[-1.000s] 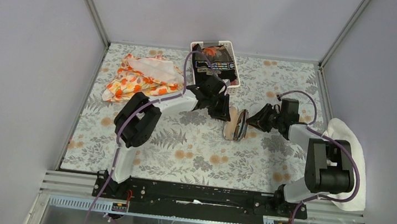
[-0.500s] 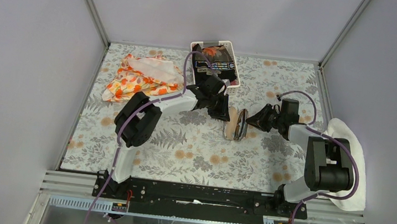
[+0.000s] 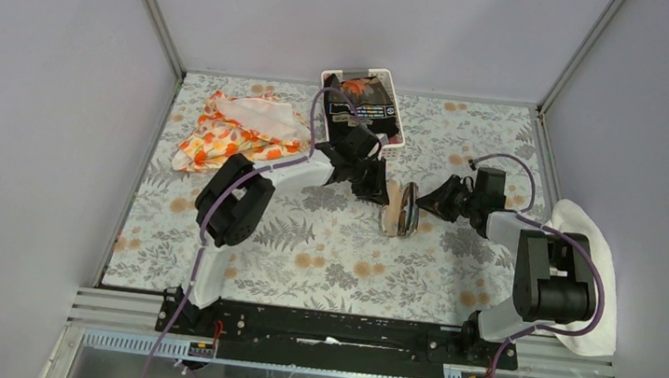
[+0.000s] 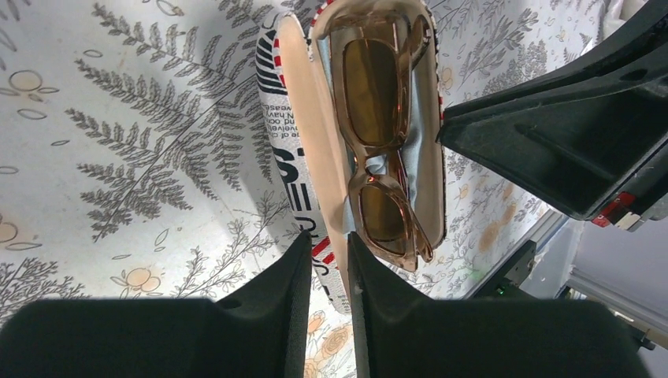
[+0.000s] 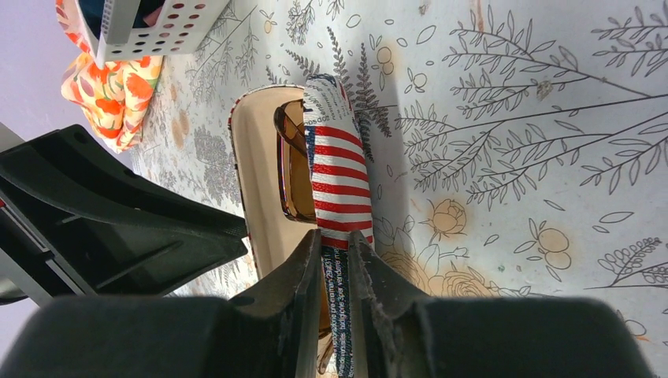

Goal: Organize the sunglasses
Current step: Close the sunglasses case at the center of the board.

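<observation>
The sunglasses (image 4: 378, 142) lie in the open case (image 4: 287, 157) on the floral table (image 4: 118, 157), with the left tool (image 4: 327, 268) pinching its lettered half and the right tool (image 5: 335, 260) pinching its striped half.

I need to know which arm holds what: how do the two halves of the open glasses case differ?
The lettered half shows black print outside and a bare tan lining; the striped half is red-and-white striped outside. The sunglasses lie in the striped half, none in the lettered half. The left end effector pinches the lettered half; the right end effector pinches the striped half. Both are tan-lined and gripped at an edge.
</observation>
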You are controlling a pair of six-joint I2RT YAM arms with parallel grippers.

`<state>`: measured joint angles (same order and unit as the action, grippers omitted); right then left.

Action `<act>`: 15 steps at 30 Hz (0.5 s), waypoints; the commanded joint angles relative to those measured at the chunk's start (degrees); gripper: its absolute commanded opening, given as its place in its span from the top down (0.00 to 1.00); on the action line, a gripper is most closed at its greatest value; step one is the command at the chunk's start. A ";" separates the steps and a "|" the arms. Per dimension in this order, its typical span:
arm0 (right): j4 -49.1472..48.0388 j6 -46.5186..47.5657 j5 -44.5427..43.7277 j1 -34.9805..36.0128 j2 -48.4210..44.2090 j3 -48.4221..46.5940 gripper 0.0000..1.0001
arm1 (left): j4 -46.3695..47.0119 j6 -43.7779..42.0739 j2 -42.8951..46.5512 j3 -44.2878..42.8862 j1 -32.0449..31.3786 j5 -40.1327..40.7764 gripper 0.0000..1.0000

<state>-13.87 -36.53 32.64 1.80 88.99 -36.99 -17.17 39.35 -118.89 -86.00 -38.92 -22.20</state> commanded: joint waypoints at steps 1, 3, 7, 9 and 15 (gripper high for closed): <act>-1.55 -1.76 3.10 0.53 0.72 0.75 0.81 | 4.55 1.53 -3.76 -2.82 -2.08 -2.62 0.73; -1.83 -1.93 3.45 0.51 0.83 0.97 0.81 | 4.72 1.75 -4.27 -3.48 -2.30 -2.87 0.73; -2.40 -2.21 3.98 0.56 0.94 1.37 0.82 | 5.10 2.29 -5.29 -4.75 -2.47 -3.58 0.73; -2.57 -2.37 4.01 0.54 1.06 1.69 0.82 | 5.44 2.60 -5.98 -5.43 -2.65 -4.04 0.73; -3.46 -2.91 4.39 0.59 1.23 2.47 0.83 | 6.09 3.62 -8.56 -7.94 -3.41 -5.68 0.73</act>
<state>-18.11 -36.67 31.75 0.56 89.01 -36.10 -17.54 41.23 -122.91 -91.53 -38.98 -25.63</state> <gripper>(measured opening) 0.218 0.272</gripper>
